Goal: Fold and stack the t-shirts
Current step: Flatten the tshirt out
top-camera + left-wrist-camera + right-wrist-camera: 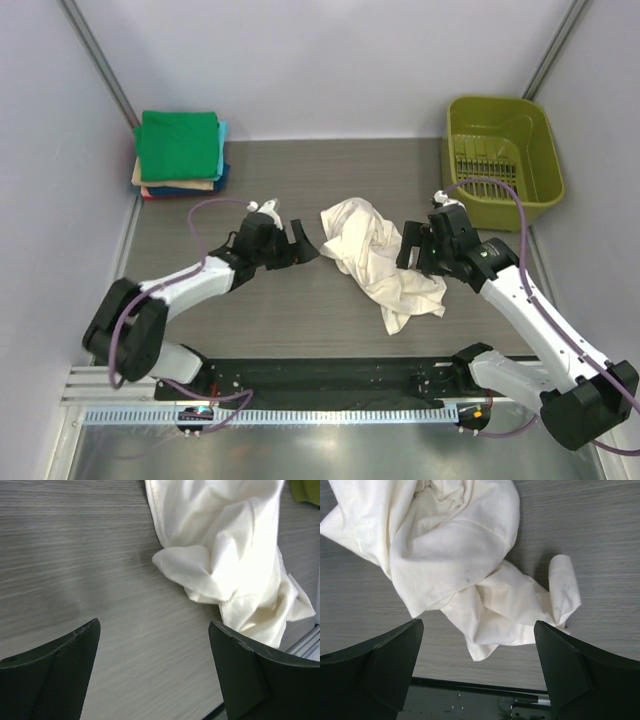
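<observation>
Left gripper [303, 244] spread, right gripper [404, 248] seemingly likewise

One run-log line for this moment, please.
cream t-shirt: crumpled, mid-table | left hand: open, empty | right hand: open, empty | folded stack: far-left corner

One crumpled cream t-shirt [380, 262], five folded t-shirts [180, 147] in one stack, one olive basket [547, 152], two claws, left claw [300, 243], right claw [410, 248].

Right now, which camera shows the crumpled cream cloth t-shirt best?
The top external view: the whole crumpled cream cloth t-shirt fits in frame. Both wrist views see it closer, but each cuts it off at the picture's edge.
</observation>
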Controlling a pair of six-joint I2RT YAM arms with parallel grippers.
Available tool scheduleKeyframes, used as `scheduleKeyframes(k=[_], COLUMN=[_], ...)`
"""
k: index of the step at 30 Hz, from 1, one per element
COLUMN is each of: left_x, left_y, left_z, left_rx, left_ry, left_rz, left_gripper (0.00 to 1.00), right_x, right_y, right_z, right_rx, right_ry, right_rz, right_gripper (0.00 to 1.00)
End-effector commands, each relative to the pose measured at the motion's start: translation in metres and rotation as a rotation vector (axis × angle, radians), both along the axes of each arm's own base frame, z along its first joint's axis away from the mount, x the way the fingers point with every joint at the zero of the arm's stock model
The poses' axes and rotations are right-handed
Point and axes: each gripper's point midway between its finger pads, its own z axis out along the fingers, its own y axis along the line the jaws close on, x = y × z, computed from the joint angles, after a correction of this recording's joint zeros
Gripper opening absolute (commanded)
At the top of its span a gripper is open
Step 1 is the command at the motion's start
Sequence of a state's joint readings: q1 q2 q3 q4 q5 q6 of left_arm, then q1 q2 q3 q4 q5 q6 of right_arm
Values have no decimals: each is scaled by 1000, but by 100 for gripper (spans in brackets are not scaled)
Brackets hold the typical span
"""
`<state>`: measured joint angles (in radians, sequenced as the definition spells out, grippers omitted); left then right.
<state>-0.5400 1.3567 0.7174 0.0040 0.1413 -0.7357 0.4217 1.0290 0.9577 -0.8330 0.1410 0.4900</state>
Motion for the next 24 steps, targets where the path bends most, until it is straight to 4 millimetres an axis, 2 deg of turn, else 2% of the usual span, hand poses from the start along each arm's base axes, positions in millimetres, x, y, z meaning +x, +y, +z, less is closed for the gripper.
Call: scheduleKeyframes(k=[1,2,3,4,5,6,7,8,10,11,13,14,15,16,17,18,19,21,22,23,24], left_x=[43,47,51,59,61,63,69,72,79,86,94,101,103,105,105,108,104,98,88,83,67], left_y=[-42,-47,-51,-57,-62,-66,-72,-76,-81,-86,-85,-86,-84,-77,-73,-68,-51,-30,-2,14,32], left_z=[30,27,21,25,8,6,12,3,7,17,21,34,48,51,61,78,98,127,156,167,188], left_rx=[-163,-165,-163,-183,-177,-191,-221,-221,-242,-254,-240,-239,-236,-196,-185,-176,-136,-83,-45,-9,1], left_ry=[-151,-152,-145,-164,-133,-124,-148,-130,-136,-156,-165,-187,-209,-208,-222,-248,-261,-311,-355,-383,-422], left_rz=[-8,-14,-20,-26,-37,-40,-47,-48,-45,-46,-29,-19,-10,9,16,30,80,113,197,225,252], left_gripper=[89,88,87,86,85,84,83,79,72,55,28,5,0,0,0,0,0,0,0,0,0], right_x=[-6,-8,-13,-17,-20,-23,-24,-26,-27,-23,-22,-16,-14,-9,-6,-3,0,8,8,10,12], right_y=[20,18,16,17,18,18,25,27,27,31,36,40,43,45,46,47,48,44,41,39,33], right_z=[14,12,2,-1,-6,-12,-12,-15,-26,-28,-37,-41,-44,-45,-52,-55,-55,-53,-52,-50,-46], right_rx=[145,148,143,153,159,163,196,209,207,229,241,249,254,255,245,239,231,198,183,175,159], right_ry=[-54,-55,-33,-24,-10,7,10,19,39,36,57,64,72,66,87,91,92,84,81,73,51], right_rz=[26,21,15,20,18,21,42,41,27,27,27,31,32,34,34,38,38,27,16,3,-26], right_gripper=[100,100,100,100,100,100,100,100,100,100,100,100,100,99,98,97,97,95,95,96,96])
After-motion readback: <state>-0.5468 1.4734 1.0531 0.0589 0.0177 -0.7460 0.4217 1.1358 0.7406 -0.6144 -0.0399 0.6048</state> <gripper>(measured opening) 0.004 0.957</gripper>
